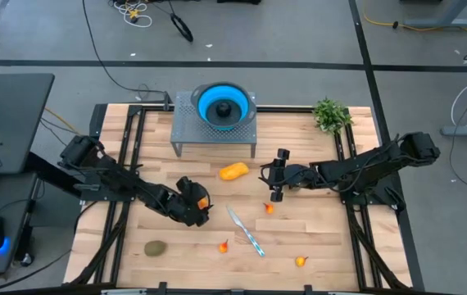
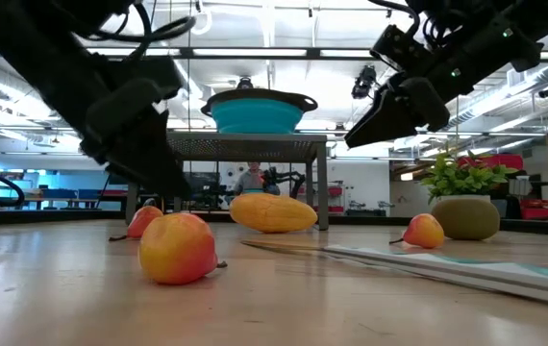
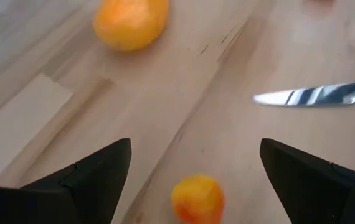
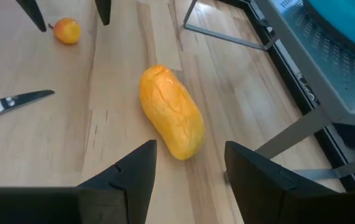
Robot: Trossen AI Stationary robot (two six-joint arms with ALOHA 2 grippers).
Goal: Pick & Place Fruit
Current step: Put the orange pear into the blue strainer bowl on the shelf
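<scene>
My left gripper (image 3: 195, 143) is open, low over the table left of centre (image 1: 197, 205). Its fingers stand on either side of a tiny orange-red piece (image 3: 197, 198) without touching it. My right gripper (image 4: 190, 146) is open too, hovering right of centre (image 1: 270, 174) and facing the oblong yellow-orange fruit (image 4: 171, 112), which lies on its side on the wood (image 1: 233, 171). More tiny orange-red pieces (image 1: 269, 208) (image 1: 224, 245) (image 1: 301, 261) lie on the table. One brownish-green oval (image 1: 155, 247) sits near the front left, another (image 2: 464, 217) shows in the low view. A dark ball (image 1: 223, 106) rests in the blue bowl.
A teal-handled knife (image 1: 246, 229) lies slantwise between the arms, near the front. The blue bowl (image 1: 205, 97) stands on a perforated metal stand (image 1: 186, 131) at the far middle. A green plant (image 1: 330, 115) is at the far right. Bare wood lies near the front edge.
</scene>
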